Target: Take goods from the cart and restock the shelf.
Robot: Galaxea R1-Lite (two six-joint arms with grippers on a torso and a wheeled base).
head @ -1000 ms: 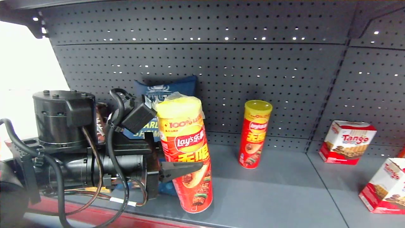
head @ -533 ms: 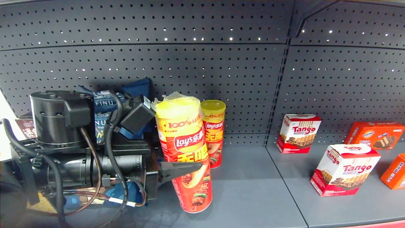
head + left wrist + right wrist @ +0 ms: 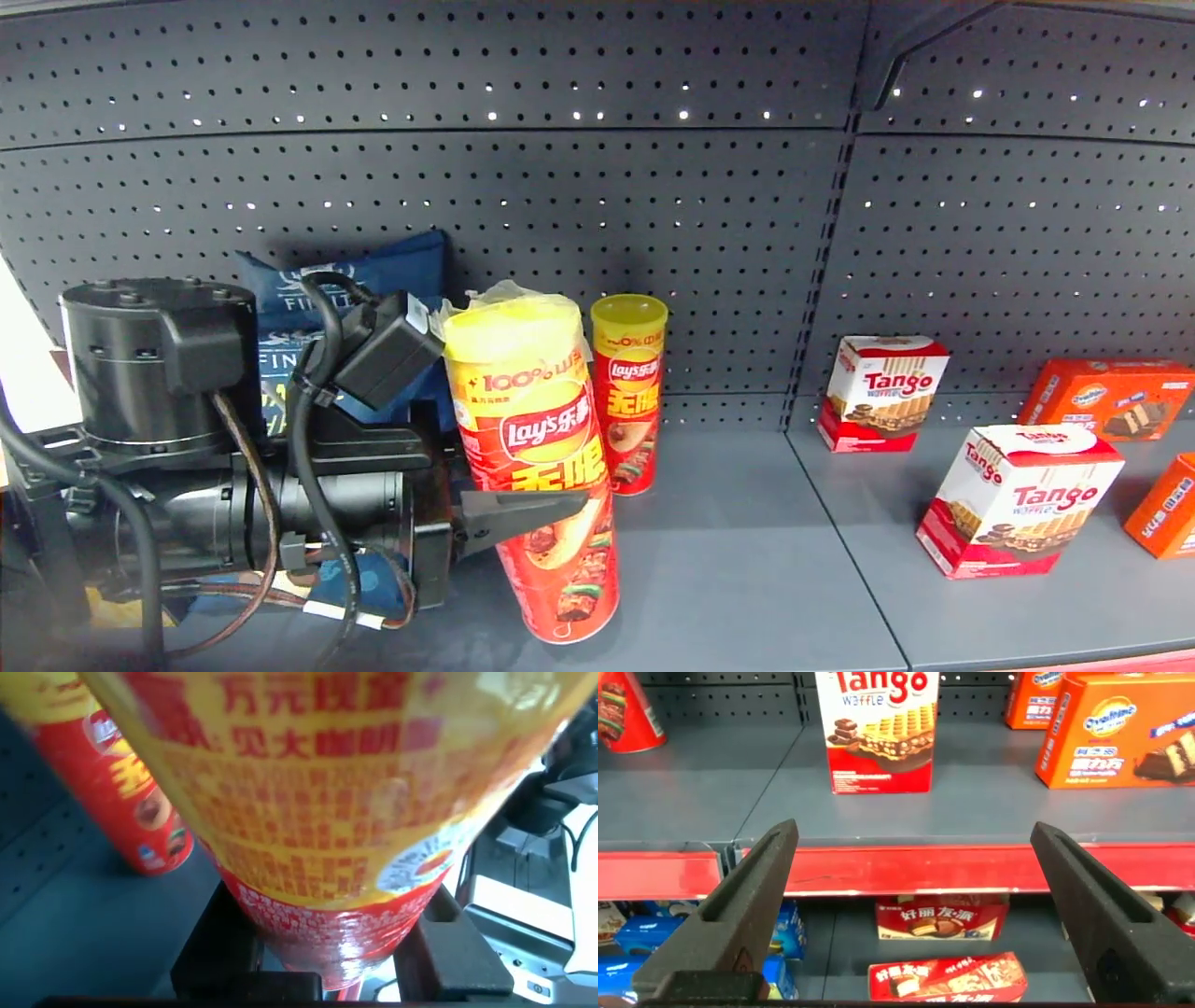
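**Holding a chip can [image 3: 532, 448] upright at the shelf [image 3: 747, 579] front**

Holding the right end effector [image 3: 915, 831] spread and empty, just out from the shelf's red front lip. Pinching the chip can across its lower-middle body with the left end effector [image 3: 551, 518], the base sitting at or just above the shelf deck, not telling which. Judging the tube light, stiff yet crushable, and glossy enough to slip. Favouring, therefore, a moderate squeeze on the cardboard wall, well below the plastic lid [image 3: 509, 327] and its loose film. Facing, farther in, a second chip can [image 3: 630, 392] just behind the held one, a blue bag [image 3: 373, 271] leaning against the pegboard [image 3: 653, 205], and wafer boxes [image 3: 1018, 499] well apart on the right.
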